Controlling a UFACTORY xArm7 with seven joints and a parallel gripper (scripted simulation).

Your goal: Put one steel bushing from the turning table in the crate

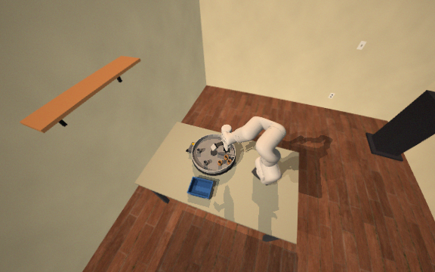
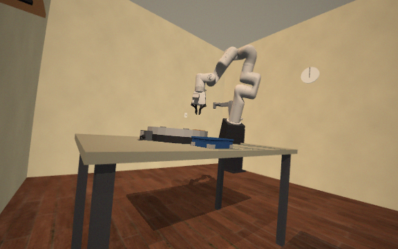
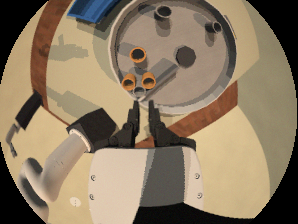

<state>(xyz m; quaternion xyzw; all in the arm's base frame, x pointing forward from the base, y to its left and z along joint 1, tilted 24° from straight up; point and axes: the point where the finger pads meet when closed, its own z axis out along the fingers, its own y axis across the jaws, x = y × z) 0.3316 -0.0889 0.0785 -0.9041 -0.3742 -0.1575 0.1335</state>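
The turning table (image 1: 209, 140) (image 2: 171, 131) (image 3: 202, 75) is a round grey tray with a raised rim. One steel bushing (image 3: 165, 10) (image 1: 206, 162) and a smaller-looking grey one (image 3: 214, 27) (image 1: 199, 150) stand apart on it. A third grey bushing (image 3: 139, 91) is beside two orange bushings (image 3: 128, 81) (image 3: 149, 80) near the rim. Another orange bushing (image 3: 138, 54) stands a little apart. My gripper (image 2: 197, 113) (image 3: 143, 107) is narrowly open and empty, high above the turning table. The blue crate (image 1: 199, 196) (image 2: 213, 142) (image 3: 92, 11) stands beside the turning table; no bushing shows in it.
A dark round hub (image 3: 185, 56) stands in the middle of the turning table. A grey bar (image 3: 159, 82) lies from near the hub towards the rim by the orange bushings. A small dark fixture (image 2: 146, 135) sits at the turning table's outer side.
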